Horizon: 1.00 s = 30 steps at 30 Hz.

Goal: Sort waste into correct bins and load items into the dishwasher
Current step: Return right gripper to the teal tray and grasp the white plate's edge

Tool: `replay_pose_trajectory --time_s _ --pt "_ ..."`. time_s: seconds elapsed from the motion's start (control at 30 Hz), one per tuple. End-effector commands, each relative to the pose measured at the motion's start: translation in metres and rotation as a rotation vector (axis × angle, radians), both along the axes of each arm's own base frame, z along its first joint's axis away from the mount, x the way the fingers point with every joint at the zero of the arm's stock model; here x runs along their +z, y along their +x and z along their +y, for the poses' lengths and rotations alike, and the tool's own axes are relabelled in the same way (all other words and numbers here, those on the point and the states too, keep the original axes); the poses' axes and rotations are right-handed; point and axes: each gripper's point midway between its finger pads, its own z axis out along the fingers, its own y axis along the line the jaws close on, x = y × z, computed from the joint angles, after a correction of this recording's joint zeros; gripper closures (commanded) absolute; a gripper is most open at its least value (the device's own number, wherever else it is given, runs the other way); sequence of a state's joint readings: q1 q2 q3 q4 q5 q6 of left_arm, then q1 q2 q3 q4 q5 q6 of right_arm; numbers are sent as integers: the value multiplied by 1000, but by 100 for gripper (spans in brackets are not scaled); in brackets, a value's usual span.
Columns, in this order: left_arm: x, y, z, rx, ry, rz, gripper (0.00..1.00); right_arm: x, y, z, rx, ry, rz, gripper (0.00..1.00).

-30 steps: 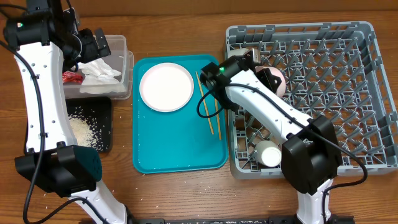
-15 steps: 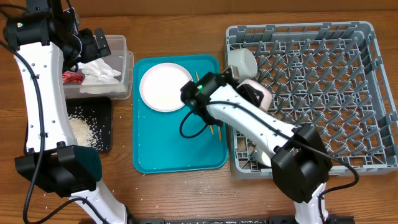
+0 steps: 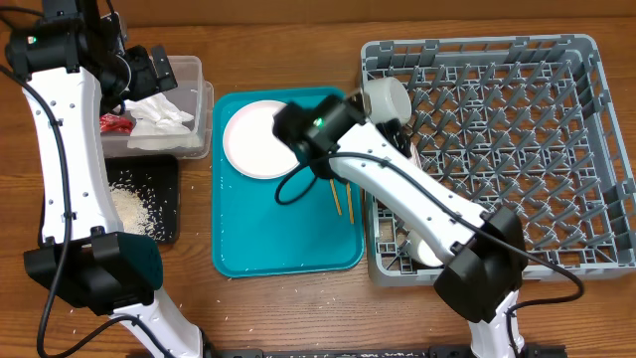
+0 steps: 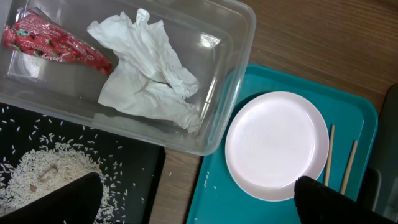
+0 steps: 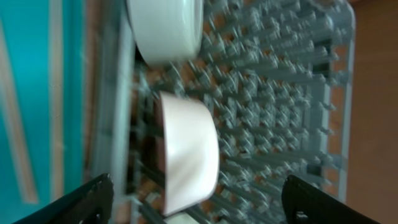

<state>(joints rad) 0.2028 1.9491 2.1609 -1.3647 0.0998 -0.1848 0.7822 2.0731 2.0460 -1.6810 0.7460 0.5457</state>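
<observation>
The right tool [image 5: 198,186] hangs wide open and empty over the left edge of the dish rack [image 3: 517,149]. Below it a pale pink bowl [image 5: 186,152] stands on its edge among the pegs, beside a white bowl [image 5: 165,28]. The left tool [image 4: 199,196] is spread wide, holding nothing, above the clear tub [image 4: 236,37] at the worktop's far-left corner. The tub holds a red wrapper [image 4: 50,40] and a napkin [image 4: 146,74]. Rice [image 4: 34,177] lies in the black tray [image 4: 137,186]. A white plate [image 4: 277,146] and two chopsticks [image 4: 328,155] lie on the teal tray [image 4: 348,118].
</observation>
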Motion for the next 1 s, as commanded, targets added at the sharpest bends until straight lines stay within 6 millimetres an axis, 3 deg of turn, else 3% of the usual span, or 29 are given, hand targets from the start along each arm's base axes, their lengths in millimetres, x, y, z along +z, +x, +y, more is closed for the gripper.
replay_pose_trajectory --time_s 0.0,0.1,0.23,0.37,0.47,0.6,0.97 --pt "7 3 -1 -1 6 -21 0 23 14 22 -12 187 -67 5" --pt "7 3 -1 -1 6 -21 0 20 24 57 27 365 -68 4" --pt "7 3 -1 -1 6 -21 0 1 33 115 82 634 -21 13" --pt "7 3 -1 -1 6 -21 0 -28 44 147 75 770 -14 21" --pt "7 3 -1 -1 6 -21 0 -54 46 155 7 842 6 30" --pt "7 3 -1 -1 6 -21 0 -87 48 148 -80 891 50 41" --pt "7 3 -1 -1 6 -21 0 -168 42 158 -161 905 206 51"
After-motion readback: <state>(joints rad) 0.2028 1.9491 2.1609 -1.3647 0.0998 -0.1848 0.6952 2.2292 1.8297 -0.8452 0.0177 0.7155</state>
